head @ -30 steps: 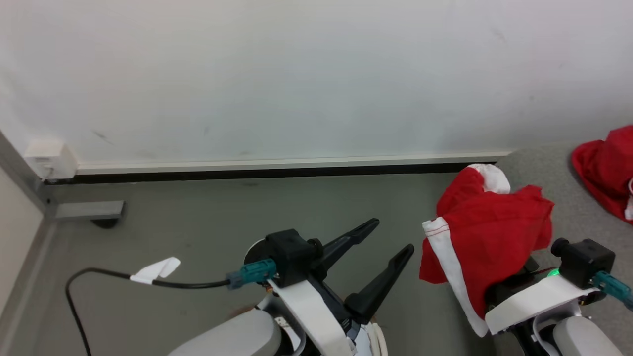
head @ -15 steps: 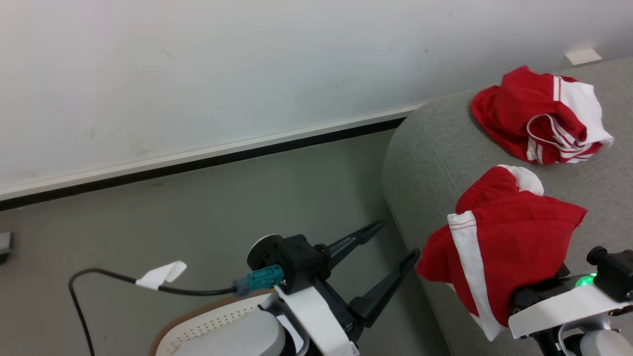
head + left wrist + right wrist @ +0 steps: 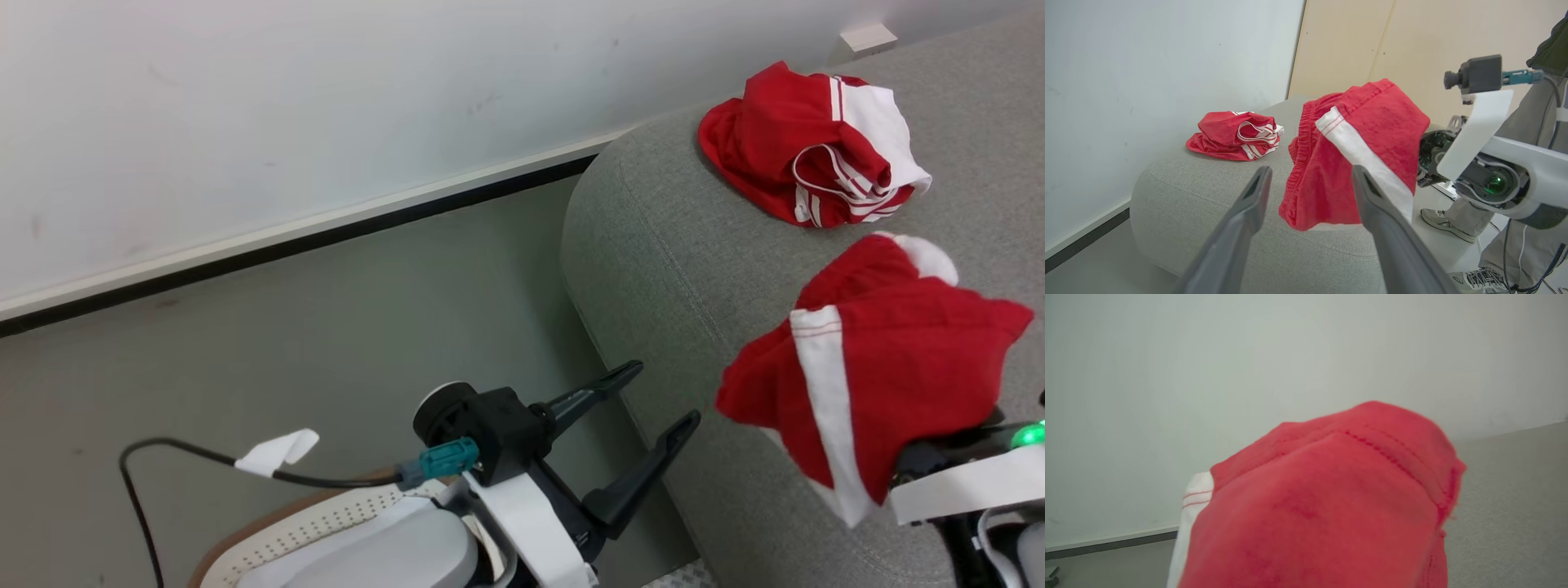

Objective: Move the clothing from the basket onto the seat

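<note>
Clothing (image 3: 873, 384) in bright red with a white stripe is draped over the right gripper (image 3: 947, 445) at the lower right of the head view, raised above the front part of the seat (image 3: 653, 245). The jaws are clenched on it. A second garment (image 3: 808, 147), red with white stripes, lies crumpled on the seat at the upper right, close to the wall (image 3: 326, 98) and apart from the first.

At the lower centre, the left gripper (image 3: 663, 394) has its jaws spread wide and grasps nothing, its tips just beside the seat's rounded corner. At the bottom left the basket (image 3: 326, 523) shows a strip of white perforated wall and brown rim, on the grey floor (image 3: 326, 327). A black cable (image 3: 188, 449) with a white tag curves at the lower left. A person's shoe (image 3: 1447, 220) shows at the lower right of the left wrist view.
</note>
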Controlling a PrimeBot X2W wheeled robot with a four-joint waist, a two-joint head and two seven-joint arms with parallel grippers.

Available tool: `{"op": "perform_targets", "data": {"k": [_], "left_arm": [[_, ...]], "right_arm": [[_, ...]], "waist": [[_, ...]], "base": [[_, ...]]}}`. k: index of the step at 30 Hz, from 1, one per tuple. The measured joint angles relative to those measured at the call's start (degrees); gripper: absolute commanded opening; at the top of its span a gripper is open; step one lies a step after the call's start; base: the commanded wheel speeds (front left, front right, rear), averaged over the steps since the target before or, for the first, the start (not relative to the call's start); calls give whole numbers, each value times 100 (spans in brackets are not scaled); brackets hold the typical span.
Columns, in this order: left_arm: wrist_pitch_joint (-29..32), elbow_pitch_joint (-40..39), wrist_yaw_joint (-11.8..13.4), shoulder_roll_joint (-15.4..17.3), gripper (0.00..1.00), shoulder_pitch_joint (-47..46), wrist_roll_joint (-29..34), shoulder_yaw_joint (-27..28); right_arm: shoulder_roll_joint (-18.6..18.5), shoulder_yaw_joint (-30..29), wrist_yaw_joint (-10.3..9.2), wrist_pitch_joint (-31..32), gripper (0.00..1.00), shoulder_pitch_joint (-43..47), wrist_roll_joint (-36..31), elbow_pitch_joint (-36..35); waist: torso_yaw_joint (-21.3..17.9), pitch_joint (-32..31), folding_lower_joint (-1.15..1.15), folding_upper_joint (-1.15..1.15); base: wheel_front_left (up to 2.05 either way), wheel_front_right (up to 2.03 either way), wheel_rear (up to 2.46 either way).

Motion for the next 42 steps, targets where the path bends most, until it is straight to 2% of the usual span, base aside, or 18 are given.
{"op": "perform_targets", "data": {"k": [8,18,27,33,35,38,39,41,42], "left_arm": [[119,-120,-43,29,100,-192,51,-34],[455,-447,-75,401,100,-575,212,7],[559,-606,-98,527,100,-844,277,73],[593,-641,-133,519,100,-1067,309,121],[595,-643,-138,509,100,-1162,318,156],[570,-593,-177,485,100,-1185,331,149],[535,-568,-179,479,100,-1185,331,143],[476,-521,-200,456,100,-1175,331,142],[468,-486,-210,455,100,-1155,331,129]], "right_arm": [[-374,-727,1,255,0,-434,-120,-299],[-808,-2349,1,504,0,-1014,-79,-162],[-1205,-3386,0,803,0,-1603,232,935],[-1548,-3515,1,1241,0,-2258,51,1708],[-1766,-3552,1,1391,0,-2480,-129,1953],[-2008,-3442,0,1861,0,-2640,-386,2330],[-2047,-3304,0,2091,4,-2642,-408,2423],[-2085,-3123,2,2391,20,-2642,-447,2548],[-2095,-3105,2,2563,34,-2644,-445,2635]], "waist": [[98,400,0,0],[444,1410,1,0],[810,2270,1,0],[1000,2719,1,0],[1051,2880,1,0],[1149,3061,2,0],[1190,3096,2,0],[1261,3125,2,0],[1283,3116,2,0]], "base": [[0,0,0],[0,0,0],[0,0,0],[0,0,0],[0,0,0],[0,0,0],[0,0,0],[0,0,0],[0,0,0]]}}
